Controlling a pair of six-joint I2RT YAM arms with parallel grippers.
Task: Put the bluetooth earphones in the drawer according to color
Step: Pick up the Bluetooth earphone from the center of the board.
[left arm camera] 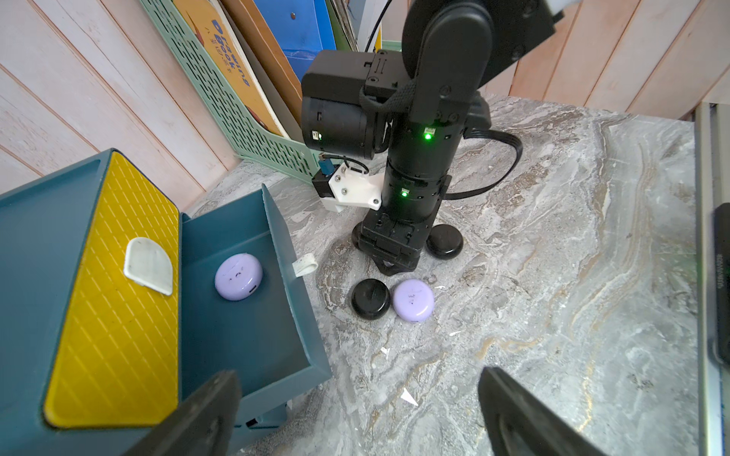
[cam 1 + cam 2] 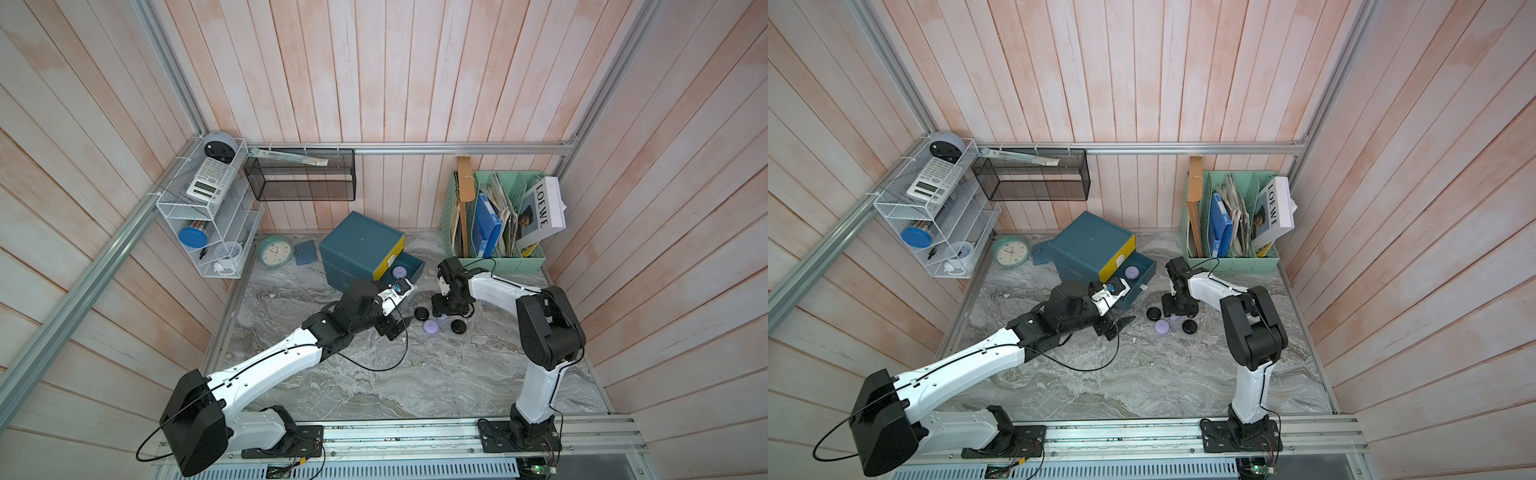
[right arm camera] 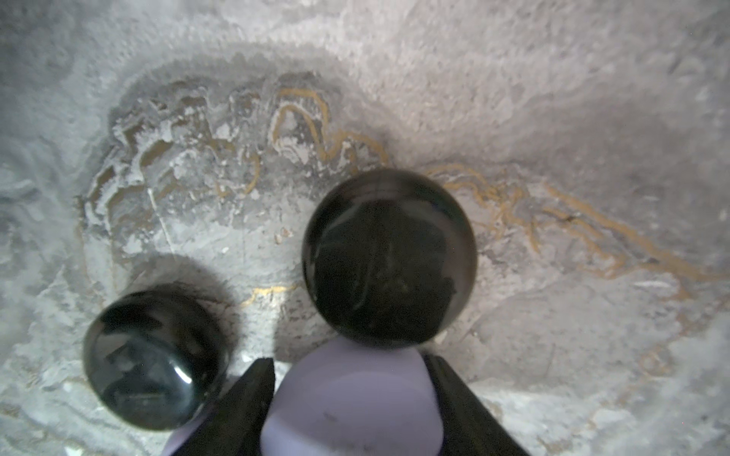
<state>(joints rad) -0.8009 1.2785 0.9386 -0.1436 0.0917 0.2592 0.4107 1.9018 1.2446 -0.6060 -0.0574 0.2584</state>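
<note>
- Lilac case [image 3: 351, 402]: rests on the table [image 2: 415, 374] near the cabinet [image 2: 361, 241], just past the front of the open drawer [image 1: 245, 335].
- Handling, as judged: light, rigid shell. It is smooth and rounded, so probably slippery. Take hold across the widest diameter, low on the side wall, centred between the pads.
- Right gripper [image 3: 347, 360]: partly closed, one finger against each side of the lilac case. The case is not lifted.
- Black case [image 3: 389, 256]: touches the lilac case on its far side. A straight vertical lift should avoid dragging it.
- Second black case [image 3: 154, 359]: lies beside one finger, clear of the lilac case.
- Second lilac case [image 1: 414, 300]: on the table, near the cabinet front.
- Third lilac case [image 1: 238, 276]: inside the open drawer, directly under the yellow drawer [image 1: 118, 296].
- Left gripper [image 1: 357, 373]: fully open and empty, hovering beside the open drawer's corner.
</note>
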